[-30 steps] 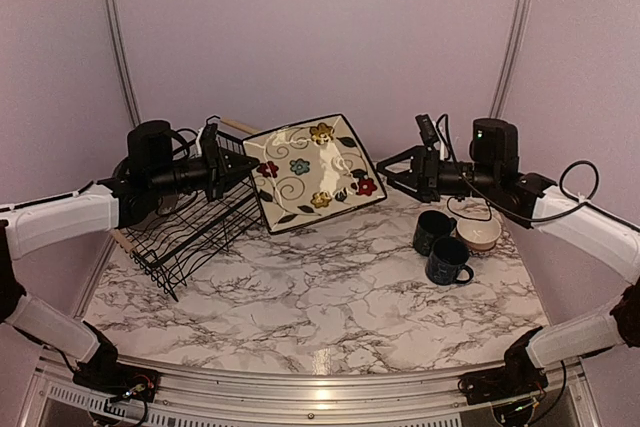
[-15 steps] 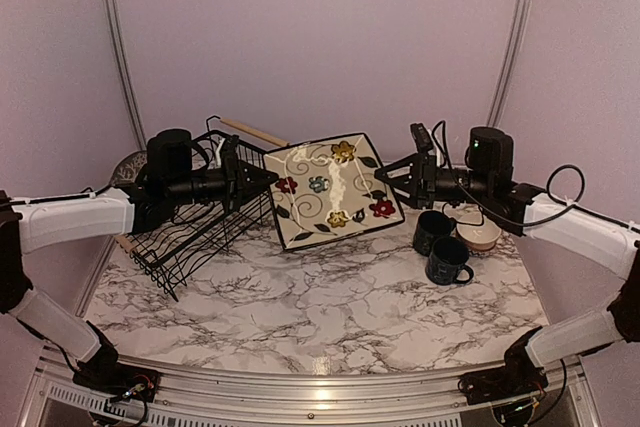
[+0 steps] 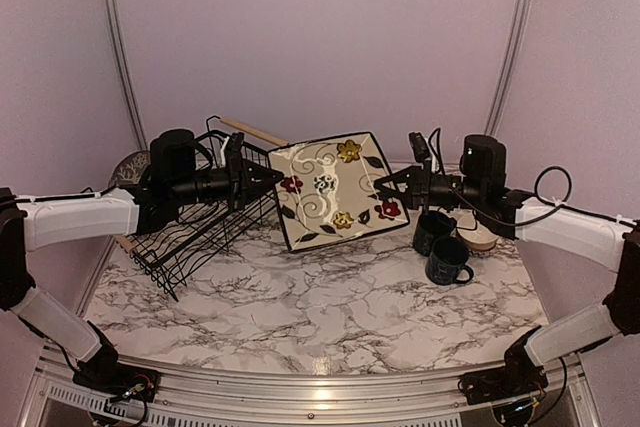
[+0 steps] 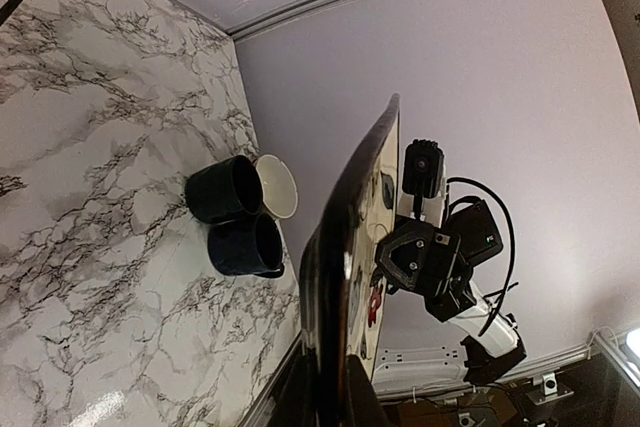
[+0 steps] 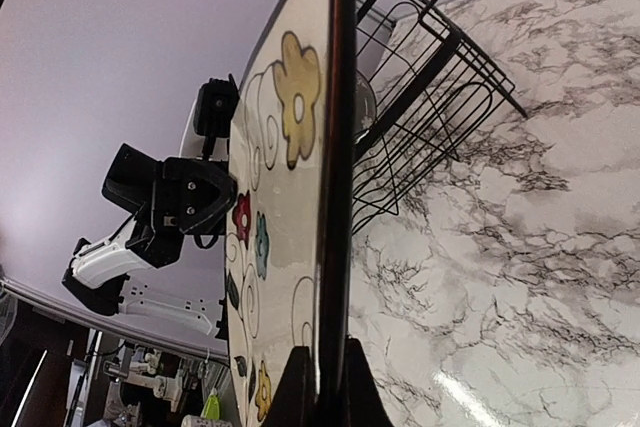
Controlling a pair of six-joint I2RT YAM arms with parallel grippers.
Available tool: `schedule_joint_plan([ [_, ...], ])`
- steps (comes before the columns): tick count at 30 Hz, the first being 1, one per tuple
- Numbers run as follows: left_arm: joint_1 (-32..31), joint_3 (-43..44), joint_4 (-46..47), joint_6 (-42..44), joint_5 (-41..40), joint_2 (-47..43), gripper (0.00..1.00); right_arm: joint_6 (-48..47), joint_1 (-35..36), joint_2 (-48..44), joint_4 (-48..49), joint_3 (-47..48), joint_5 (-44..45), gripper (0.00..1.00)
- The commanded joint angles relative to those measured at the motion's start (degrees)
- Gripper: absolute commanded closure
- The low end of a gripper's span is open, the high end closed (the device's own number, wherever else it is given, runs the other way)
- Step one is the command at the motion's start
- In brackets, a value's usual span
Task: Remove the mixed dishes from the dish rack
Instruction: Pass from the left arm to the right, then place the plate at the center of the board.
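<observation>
Above the far middle of the white marble-patterned table (image 3: pixel 320 317), in the top view, the square cream plate with coloured flowers (image 3: pixel 330 190) hangs tilted in the air, clear of the surface. The left gripper (image 3: pixel 262 179) pinches its left edge and the right gripper (image 3: pixel 388 187) pinches its right edge. Near the table's left edge, the black wire dish rack with wooden rod handles (image 3: pixel 190 237) stands upright on its base. The left arm hides part of it. A grey round plate's rim (image 3: pixel 126 163) shows behind that arm; whether that plate is in or beside the rack I cannot tell. Toward the right edge, two dark blue-green mugs (image 3: pixel 433 230) stand touching, with a small pale bowl (image 3: pixel 485 239) just beside them, all outside the rack. I judge the unloading well advanced: this plate needs setting down, along with the grey one if it is in the rack. From the left wrist, the plate shows edge-on, with that gripper's fingers (image 4: pixel 296 399) pressed onto its rim and the mugs and bowl beyond. From the right wrist, its own fingers (image 5: pixel 296 387) clamp the opposite rim, and the rack behind shows the grey round plate through its wires.
</observation>
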Motion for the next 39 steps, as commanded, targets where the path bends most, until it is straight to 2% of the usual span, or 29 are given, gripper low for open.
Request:
schedule_joint_plan([
  [1,-0.97,4.18,7.21,0.71,3.05,-1.43,0.94,2.02,1.13,-0.2,6.38,0.01,-3.28,1.0],
  [4,-0.94,5.62,-0.47,5.71,1.62,-2.11,0.62,2.85,0.82,-1.17,7.93,-1.14,-2.2,1.0],
  [6,-0.87,6.52,-6.87,9.63,-0.29,-3.09,0.45,2.87,0.54,-2.42,8.15,-1.8,-1.14,1.0],
  [7,-0.74,6.76,-8.75,11.27,-1.22,-3.64,0.29,3.02,0.37,-3.17,8.3,-2.12,-0.68,1.0],
  [8,-0.5,7.02,-10.98,12.66,-1.96,-4.09,0.2,3.13,0.12,-4.15,8.31,-2.51,-0.3,1.0],
  [12,1.74,8.26,-20.77,18.11,-6.49,-6.25,0.07,2.81,-1.81,-7.15,5.72,-3.99,0.92,1.0],
  [15,3.11,8.88,-27.71,22.17,-11.89,-9.03,0.04,2.49,-3.9,-9.27,4.51,-6.53,1.25,1.0],
  [18,4.04,9.7,-33.35,25.59,-16.2,-12.71,0.03,-3.18,-4.43,-9.96,-4.17,-6.16,4.1,1.0],
  [21,4.41,10.21,-35.7,27.87,-19.19,-15.67,0.02,-6.08,-4.3,-9.55,-8.2,-7.24,5.22,1.0],
  [24,4.45,10.85,-36.31,28.37,-19.4,-17.02,0.01,-8.63,-4.22,-8.95,-12.45,-8.27,8.28,1.0],
  [31,4.43,10.65,-34.68,26.71,-17.1,-16.9,0.01,-11.85,-2.33,-4.44,-15.04,-8.04,11.45,1.0],
  [39,4.4,10.28,-33.95,25.42,-16.15,-17.42,0.01,-13.44,-1.25,1.52,-10.8,-8.89,12.98,1.0],
])
